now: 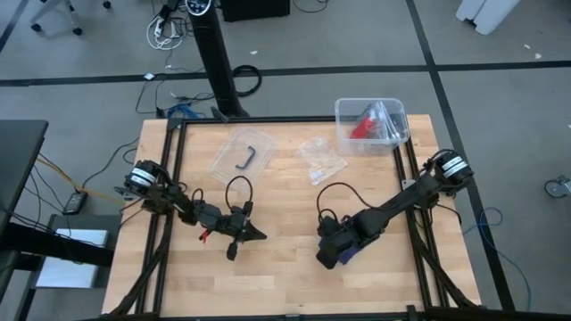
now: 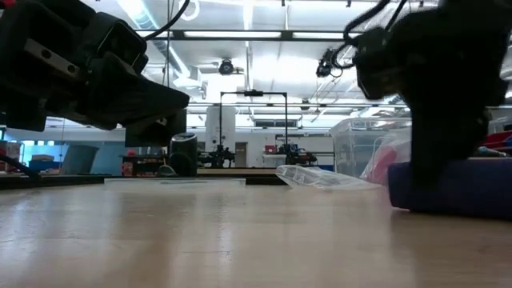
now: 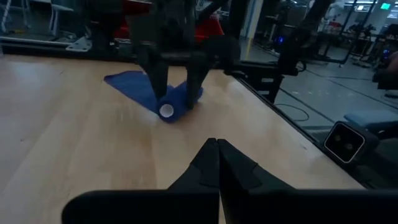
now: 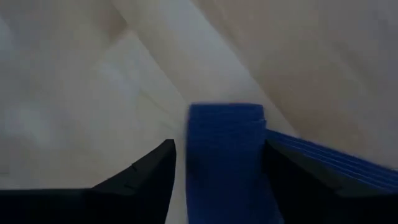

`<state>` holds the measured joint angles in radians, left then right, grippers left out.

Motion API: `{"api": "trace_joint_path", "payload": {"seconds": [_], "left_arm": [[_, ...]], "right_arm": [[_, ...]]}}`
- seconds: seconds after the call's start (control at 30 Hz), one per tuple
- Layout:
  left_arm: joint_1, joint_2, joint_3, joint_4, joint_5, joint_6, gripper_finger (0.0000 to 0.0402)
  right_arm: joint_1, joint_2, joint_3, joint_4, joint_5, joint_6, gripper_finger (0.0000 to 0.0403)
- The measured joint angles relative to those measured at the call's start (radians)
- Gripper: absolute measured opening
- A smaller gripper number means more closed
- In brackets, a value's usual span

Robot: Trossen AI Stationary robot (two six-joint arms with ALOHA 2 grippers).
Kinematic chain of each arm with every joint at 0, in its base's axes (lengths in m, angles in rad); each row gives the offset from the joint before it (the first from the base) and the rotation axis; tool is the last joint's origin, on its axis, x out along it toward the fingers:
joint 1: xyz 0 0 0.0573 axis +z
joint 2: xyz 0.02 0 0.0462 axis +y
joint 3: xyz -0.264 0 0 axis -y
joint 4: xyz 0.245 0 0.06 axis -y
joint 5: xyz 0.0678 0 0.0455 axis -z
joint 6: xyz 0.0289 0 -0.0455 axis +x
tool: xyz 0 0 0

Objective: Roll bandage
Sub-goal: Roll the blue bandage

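Observation:
The bandage is a dark blue roll (image 3: 166, 111) with a pale core, lying on its side on the table. Its loose strip (image 3: 132, 84) lies flat behind it. It also shows in the high view (image 1: 348, 252) and the low view (image 2: 488, 188). My right gripper (image 4: 221, 146) points down over the roll and is open, one finger on each round side. My left gripper (image 3: 214, 144) is shut and empty, a little above the table left of centre (image 1: 257, 235), pointing toward the roll. My right gripper comes from above with its fingers across the roll. One finger (image 4: 298, 171) stands right at the side where the strip (image 4: 336, 158) leaves the roll; whether it touches I cannot tell. The other finger (image 4: 149, 177) stands apart, with table showing between.
A clear plastic box (image 1: 393, 111) holding a red item stands at the far right corner. A clear bag lies at the far middle, and left of it a flat clear lid with a dark item on it. Black frame rails (image 1: 174, 178) run along the table's sides.

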<state>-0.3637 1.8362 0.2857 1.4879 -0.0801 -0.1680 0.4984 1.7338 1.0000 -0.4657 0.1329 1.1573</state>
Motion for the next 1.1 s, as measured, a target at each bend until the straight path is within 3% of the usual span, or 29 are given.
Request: {"api": "trace_joint_path", "payload": {"seconds": [0.17,0.4,0.73,0.9,1.1], "left_arm": [[-0.003,0.000,0.000,0.002,0.000,0.006,0.0001],[-0.006,-0.021,-0.013,0.004,0.002,0.016,0.0001],[-0.006,-0.340,-0.130,-0.003,0.080,0.087,0.0001],[-0.007,-0.462,-0.200,-0.010,0.130,0.075,0.0001],[-0.026,-0.502,-0.251,-0.018,0.132,0.032,0.0001]], "right_arm": [[-0.010,0.031,-0.001,-0.001,-0.020,0.008,0.0219],[-0.020,0.020,0.012,-0.014,0.000,0.004,0.0118],[-0.103,0.034,0.117,0.087,0.038,-0.140,0.0111],[-0.170,0.128,0.168,0.205,-0.011,-0.257,0.0107],[-0.224,0.301,0.347,0.264,-0.072,-0.377,0.0106]]}}
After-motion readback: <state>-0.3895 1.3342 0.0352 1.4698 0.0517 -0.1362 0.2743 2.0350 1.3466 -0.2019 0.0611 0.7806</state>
